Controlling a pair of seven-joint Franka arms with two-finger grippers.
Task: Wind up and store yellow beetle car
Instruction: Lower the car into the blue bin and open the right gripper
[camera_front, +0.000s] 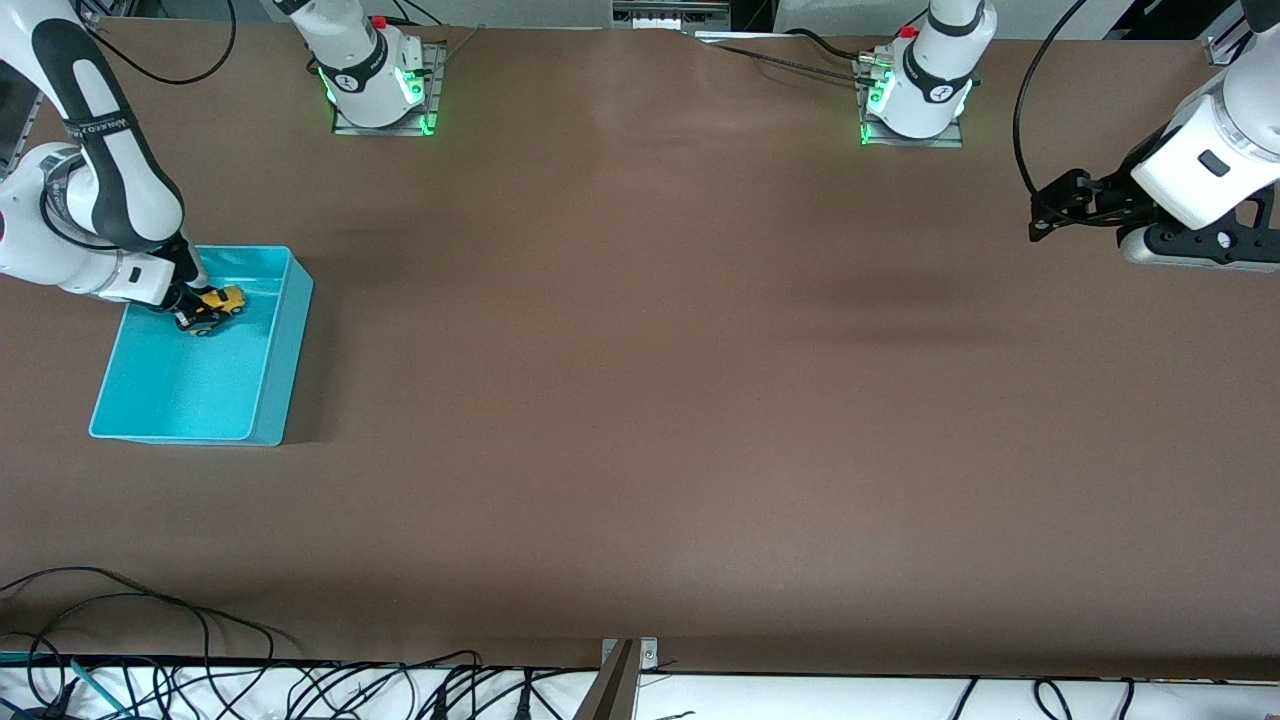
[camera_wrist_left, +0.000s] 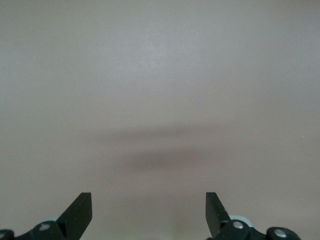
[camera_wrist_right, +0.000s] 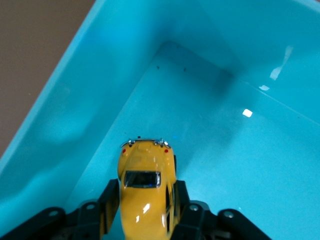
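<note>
The right pincer (camera_front: 200, 312) is down inside the turquoise bin (camera_front: 270, 400), in the corner region toward the robots' bases, at the right arm's end of the tabletop (camera_front: 640, 400). The yellow beetle car (camera_front: 222, 302) sits between its fingers (camera_wrist_right: 107, 200), which flank the body on both sides; in the right wrist view the car's tail points out ahead of the pincer toward the bin's inner corner, low over the bin floor. Whether the fingers are clamping the car or have just begun to part cannot be told: they lie close along its flanks, with no clear gap visible. Judged step: storing, at the point of release (the winding is taken as done, though nothing here proves it). The next move calls for the fingers to spread fully, enough to clear the car's sides without dragging it, then a straight lift out of the bin, keeping off the wall just beside the pincer. Risk: a wound car may roll forward away from the corner once freed. The left pincer (camera_front: 1050, 215) waits raised over bare tabletop at the left arm's end, fingers (camera_wrist_left: 80, 210) spread wide and holding nothing.
</note>
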